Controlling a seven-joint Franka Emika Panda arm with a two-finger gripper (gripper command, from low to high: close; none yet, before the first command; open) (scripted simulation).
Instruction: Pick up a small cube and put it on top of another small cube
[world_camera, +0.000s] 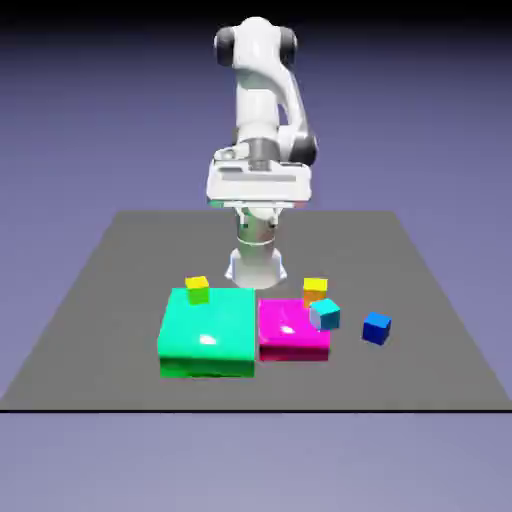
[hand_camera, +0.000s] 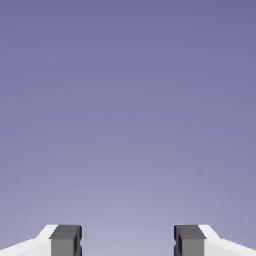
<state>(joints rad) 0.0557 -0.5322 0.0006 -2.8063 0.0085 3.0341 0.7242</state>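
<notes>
small dark blue cube (world_camera: 376, 329) on the table, orange-sided cube with yellow top (world_camera: 315, 292) behind cyan cube (world_camera: 325, 315)

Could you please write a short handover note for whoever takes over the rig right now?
Gripper: open and empty, raised well above the table.
Dark blue cube: on the table, toward the exterior view's right, apart from the other things.
Cube with yellow top and orange sides: behind the cyan cube, which partly hides it.
Done: no stacking.
Left: grasp the dark blue cube, lift it, set it on the orange-sided one and release.
</notes>
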